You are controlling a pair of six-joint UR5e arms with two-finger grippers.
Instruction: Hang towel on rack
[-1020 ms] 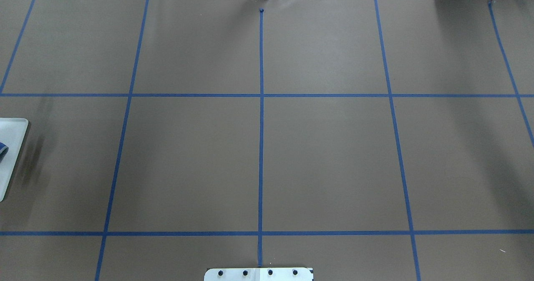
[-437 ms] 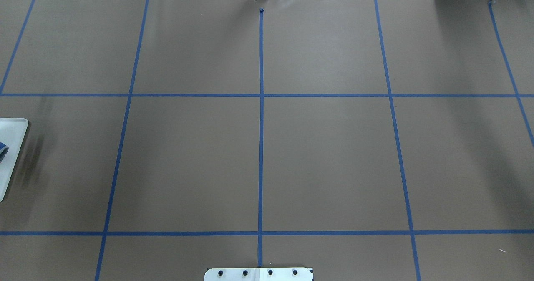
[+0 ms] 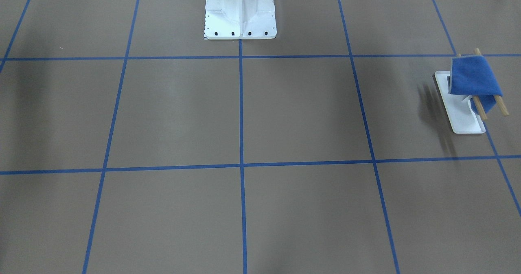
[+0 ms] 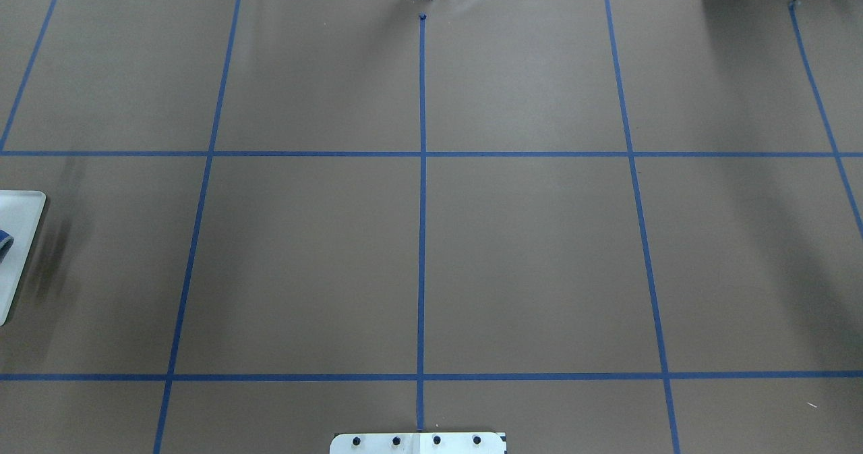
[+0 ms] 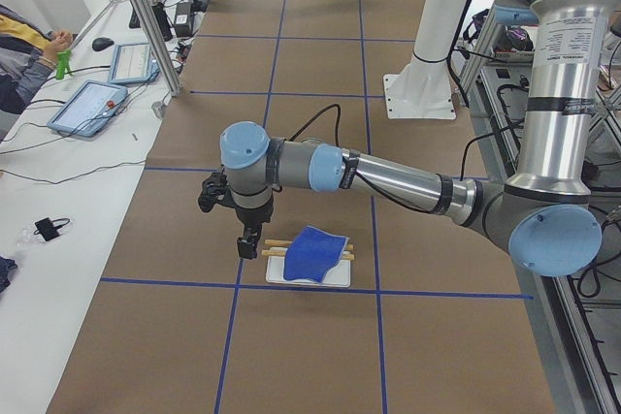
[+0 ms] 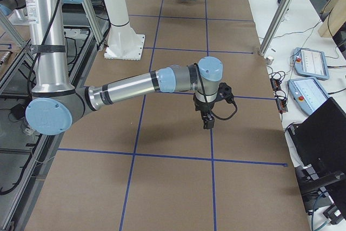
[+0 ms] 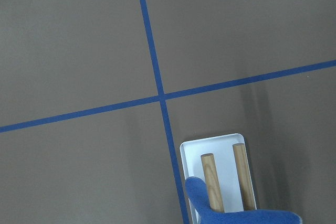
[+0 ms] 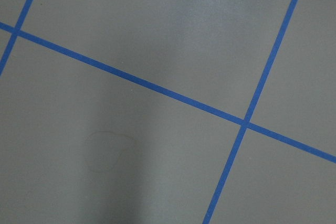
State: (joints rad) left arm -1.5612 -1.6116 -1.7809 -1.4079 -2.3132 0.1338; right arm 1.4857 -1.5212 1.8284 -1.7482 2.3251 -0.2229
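exterior left | towel (image 5: 315,250) draped over rack (image 5: 277,275) | left gripper (image 5: 246,250) just beside, apart | opening: cannot tell

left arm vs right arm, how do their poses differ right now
The left gripper hangs beside the rack, where the towel is draped; the right gripper hangs over the table, far from it. The left wrist view shows the rack; the right wrist view shows only tape lines. Both stretch out well above the table, grippers pointing down.
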